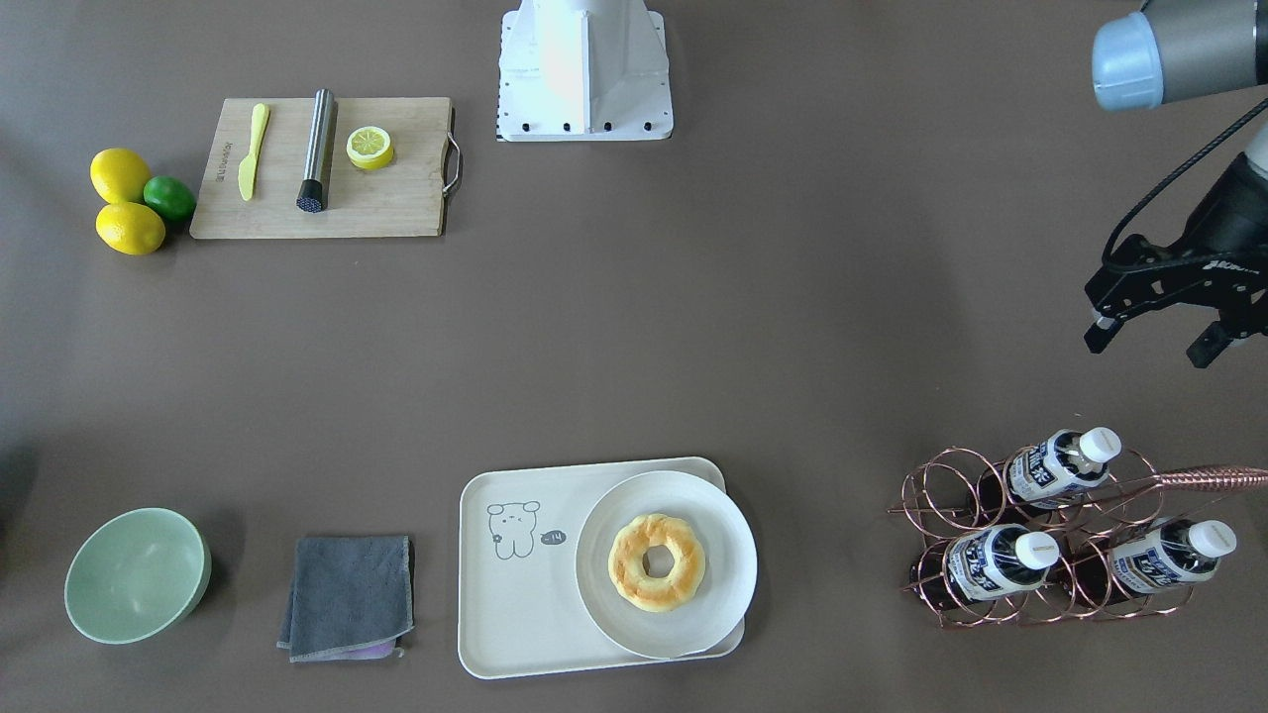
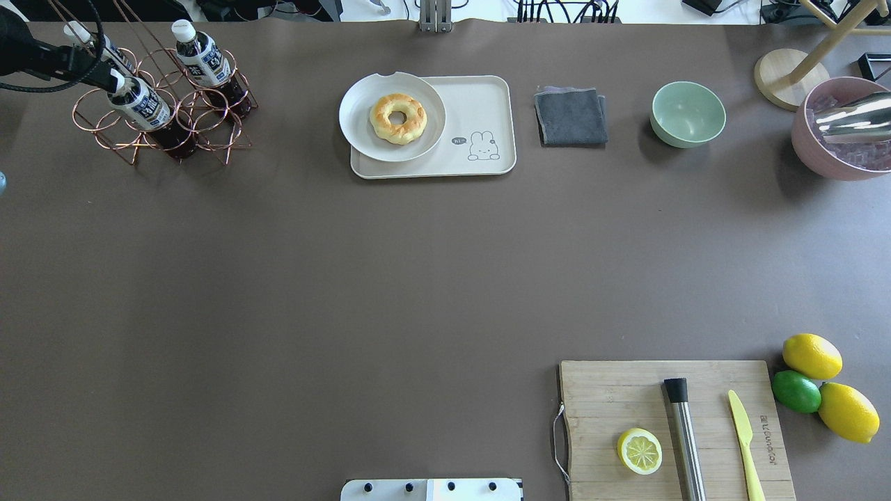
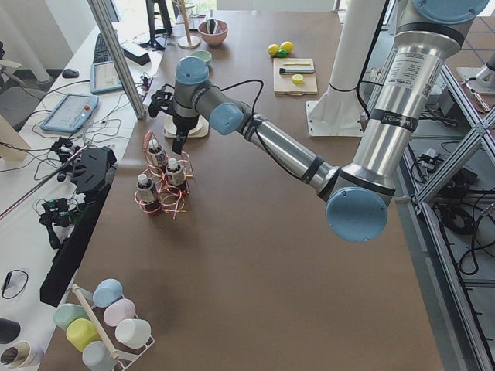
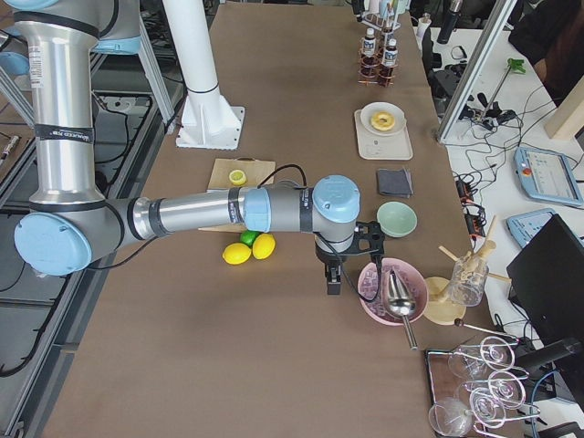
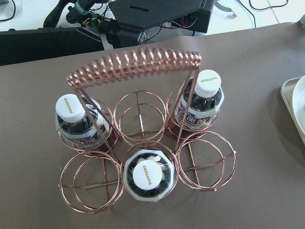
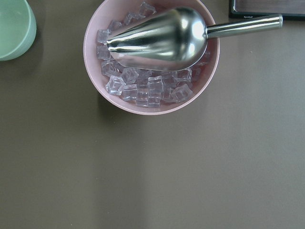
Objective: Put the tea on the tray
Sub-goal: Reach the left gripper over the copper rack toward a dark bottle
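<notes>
Three tea bottles stand in a copper wire rack (image 1: 936,515) at the table's far left corner: one at the back (image 1: 1060,465) and two in front (image 1: 996,561) (image 1: 1169,555). The left wrist view looks straight down on them (image 5: 145,176) (image 5: 76,121) (image 5: 200,102). My left gripper (image 1: 1149,349) is open and empty, above and beside the rack, touching no bottle. The cream tray (image 1: 515,604) with the bear drawing lies mid-table and carries a round plate (image 1: 733,555) with a donut (image 1: 657,561). My right gripper (image 4: 347,265) hangs over a pink ice bowl; it is open.
A grey cloth (image 1: 347,594) and a green bowl (image 1: 137,574) lie beside the tray. A wooden cutting board (image 1: 396,208) holds a knife, a steel tube and a lemon half, with lemons and a lime (image 1: 168,198) next to it. The pink ice bowl (image 6: 95,62) holds a metal scoop.
</notes>
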Robot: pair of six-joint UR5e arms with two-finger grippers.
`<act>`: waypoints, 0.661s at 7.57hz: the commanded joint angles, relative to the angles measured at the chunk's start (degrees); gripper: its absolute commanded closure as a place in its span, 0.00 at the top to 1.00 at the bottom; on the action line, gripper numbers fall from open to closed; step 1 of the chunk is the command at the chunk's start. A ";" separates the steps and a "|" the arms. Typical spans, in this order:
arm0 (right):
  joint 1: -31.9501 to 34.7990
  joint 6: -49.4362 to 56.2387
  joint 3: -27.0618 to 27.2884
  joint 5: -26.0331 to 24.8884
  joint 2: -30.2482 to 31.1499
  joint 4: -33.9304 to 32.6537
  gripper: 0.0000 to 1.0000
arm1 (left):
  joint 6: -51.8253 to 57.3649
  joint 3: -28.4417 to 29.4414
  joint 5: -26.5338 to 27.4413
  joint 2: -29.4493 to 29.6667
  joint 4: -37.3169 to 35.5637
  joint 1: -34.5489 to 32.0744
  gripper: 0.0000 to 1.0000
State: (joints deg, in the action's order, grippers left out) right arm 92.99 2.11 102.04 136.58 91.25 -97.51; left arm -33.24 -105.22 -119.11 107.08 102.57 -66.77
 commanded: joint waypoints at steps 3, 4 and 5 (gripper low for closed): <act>0.53 -0.09 0.35 0.09 0.76 0.04 1.00 | -0.51 5.63 1.87 0.41 7.12 1.47 0.96; 0.53 -0.09 0.44 0.09 0.68 -0.05 1.00 | -0.60 6.25 1.87 0.50 7.12 1.21 0.92; 0.53 -0.09 0.35 0.09 0.59 -0.05 1.00 | -1.29 7.04 1.95 0.85 7.12 1.03 0.89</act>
State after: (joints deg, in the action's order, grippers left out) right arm 93.47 2.04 102.40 136.65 91.90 -97.51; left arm -33.80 -99.50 -117.25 107.47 109.49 -65.42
